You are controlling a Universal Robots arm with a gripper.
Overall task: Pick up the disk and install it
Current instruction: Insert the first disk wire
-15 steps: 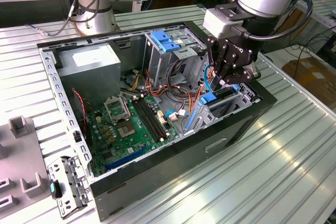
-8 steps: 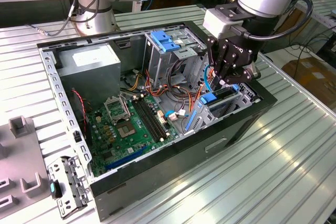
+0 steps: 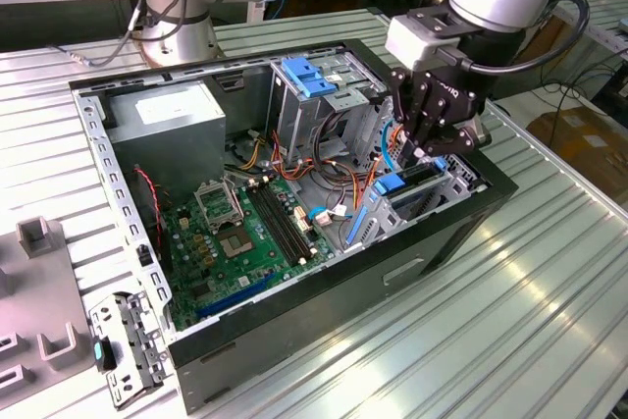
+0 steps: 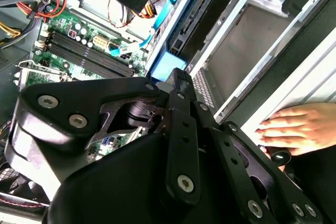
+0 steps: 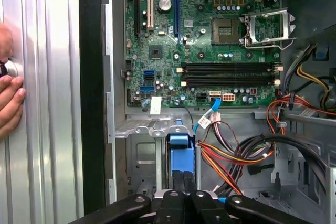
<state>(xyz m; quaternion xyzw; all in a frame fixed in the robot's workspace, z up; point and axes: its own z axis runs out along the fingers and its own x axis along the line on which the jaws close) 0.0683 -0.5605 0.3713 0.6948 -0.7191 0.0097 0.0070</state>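
Disk (image 3: 412, 182) inside case (image 3: 324, 326), ribbed metal table (image 3: 549, 272)

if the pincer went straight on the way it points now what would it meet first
Most likely the blue-railed rectangular metal disk sitting in the grey metal drive bay: its blue end lies directly ahead of the pincer, close; contact cannot be judged.
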